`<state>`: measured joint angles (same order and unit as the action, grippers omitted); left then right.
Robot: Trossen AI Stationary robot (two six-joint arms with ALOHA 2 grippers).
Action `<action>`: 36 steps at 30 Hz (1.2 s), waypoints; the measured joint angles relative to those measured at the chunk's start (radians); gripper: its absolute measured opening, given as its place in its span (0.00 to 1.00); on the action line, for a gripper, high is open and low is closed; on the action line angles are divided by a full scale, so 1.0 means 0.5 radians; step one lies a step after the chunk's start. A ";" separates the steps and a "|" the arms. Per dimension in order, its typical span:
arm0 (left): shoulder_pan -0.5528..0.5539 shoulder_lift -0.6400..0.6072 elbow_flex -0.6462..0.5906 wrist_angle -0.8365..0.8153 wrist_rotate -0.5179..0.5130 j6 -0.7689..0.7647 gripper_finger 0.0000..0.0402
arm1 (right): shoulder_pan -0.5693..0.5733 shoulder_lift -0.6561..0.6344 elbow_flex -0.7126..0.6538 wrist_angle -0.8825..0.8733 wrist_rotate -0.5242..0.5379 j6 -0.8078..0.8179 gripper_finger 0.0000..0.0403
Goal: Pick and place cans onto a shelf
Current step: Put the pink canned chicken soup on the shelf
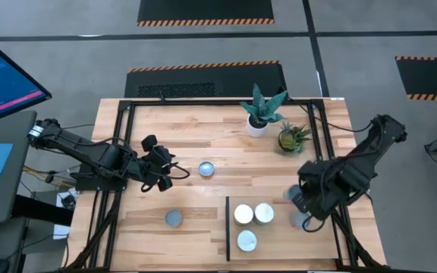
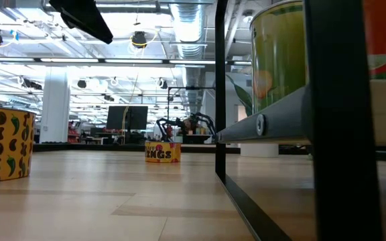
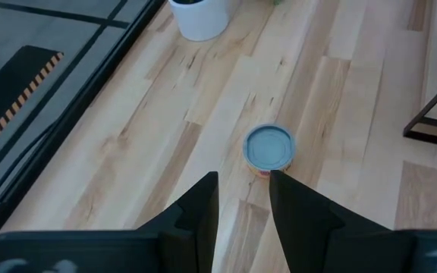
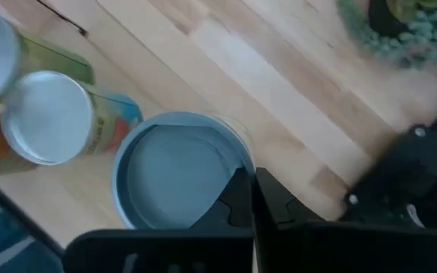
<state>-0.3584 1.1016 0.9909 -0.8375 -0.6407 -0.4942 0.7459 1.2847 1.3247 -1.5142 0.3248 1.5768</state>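
My left gripper (image 1: 167,173) is open and empty, high over the table's left half. A blue-topped can (image 3: 268,147) stands just ahead of its fingertips (image 1: 206,169). Another can (image 1: 174,218) stands nearer the front edge. The shelf (image 1: 279,231) lies at the front right, black strip on its left edge. Three white-topped cans (image 1: 243,214) stand on it. My right gripper (image 4: 253,199) is shut, pointing down over a blue-topped can (image 4: 177,178) at the shelf's right part. In the high view the arm (image 1: 317,189) hides most of that can. My right gripper's shut fingertips stand over the rim of the blue-topped can (image 4: 237,163), coming from above. I cannot tell whether they touch it. The can stands upright.
Two potted plants stand at the far right: one in a white pot (image 1: 258,125), one small (image 1: 290,140). A black frame (image 1: 127,106) runs round the table. In the low view a pepper-patterned can (image 2: 2,144) and a far can (image 2: 163,152) stand on the tabletop.
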 joint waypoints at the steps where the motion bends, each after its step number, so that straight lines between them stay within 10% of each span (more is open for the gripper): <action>1: 0.000 0.000 0.000 0.001 0.000 0.000 0.27 | 0.019 0.034 0.000 0.002 -0.001 0.022 0.01; 36: 0.000 0.000 0.000 0.086 0.002 0.026 0.27 | 0.061 0.588 0.000 0.479 -0.153 0.025 0.12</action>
<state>-0.3584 1.1015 0.9909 -0.7944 -0.6396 -0.4812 0.7764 1.5787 1.3247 -1.2747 0.2481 1.5894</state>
